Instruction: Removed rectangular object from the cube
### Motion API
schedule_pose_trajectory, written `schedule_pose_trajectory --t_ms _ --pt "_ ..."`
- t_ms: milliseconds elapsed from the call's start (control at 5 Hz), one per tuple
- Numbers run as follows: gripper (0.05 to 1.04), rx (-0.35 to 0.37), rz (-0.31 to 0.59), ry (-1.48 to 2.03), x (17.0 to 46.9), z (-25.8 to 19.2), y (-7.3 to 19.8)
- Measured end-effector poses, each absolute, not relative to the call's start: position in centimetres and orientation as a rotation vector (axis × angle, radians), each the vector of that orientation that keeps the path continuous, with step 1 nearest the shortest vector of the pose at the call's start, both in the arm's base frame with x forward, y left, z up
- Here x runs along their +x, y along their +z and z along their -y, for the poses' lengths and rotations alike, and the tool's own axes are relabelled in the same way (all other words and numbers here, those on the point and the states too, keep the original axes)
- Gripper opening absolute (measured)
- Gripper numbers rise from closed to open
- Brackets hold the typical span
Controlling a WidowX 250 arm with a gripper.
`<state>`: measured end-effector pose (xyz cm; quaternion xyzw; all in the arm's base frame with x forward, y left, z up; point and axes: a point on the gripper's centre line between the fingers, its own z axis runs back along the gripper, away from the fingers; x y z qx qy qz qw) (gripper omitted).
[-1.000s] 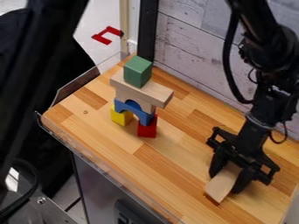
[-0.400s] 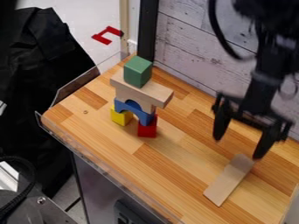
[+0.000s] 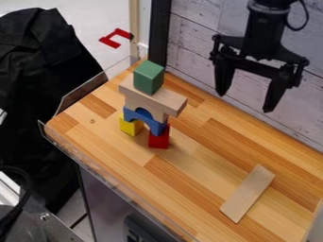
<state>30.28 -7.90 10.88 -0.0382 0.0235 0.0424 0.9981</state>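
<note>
A pale plank wall (image 3: 195,49) stands behind a striped wooden table (image 3: 199,163) with a clear guard along its edge. At two o'clock, the gripper (image 3: 245,102) hangs above the table with its fingers spread apart and nothing between them. The rectangular wooden piece (image 3: 248,193) lies flat on the tabletop between four and five o'clock, well apart from the tower. Toward eleven o'clock from the centre, the green cube (image 3: 148,77) sits on a wooden bar (image 3: 166,100), over a plain wooden arch (image 3: 131,100) and a blue arch (image 3: 155,126). These rest on a yellow block (image 3: 130,126) and a red block (image 3: 159,139).

The removal looks complete: the cube's top is bare, the piece is down and let go, and the tower stands. Probably nothing is left but parking the arm. A red angular mark (image 3: 112,38) at eleven o'clock spells no readable word.
</note>
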Motion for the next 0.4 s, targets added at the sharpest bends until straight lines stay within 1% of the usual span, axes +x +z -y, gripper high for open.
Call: schedule_pose_trajectory --t_ms 200,400 --pt "1.001 -0.05 -0.067 0.036 30.09 6.91 10.86" --pt "1.001 -0.044 -0.079 0.012 29.79 6.28 10.49"
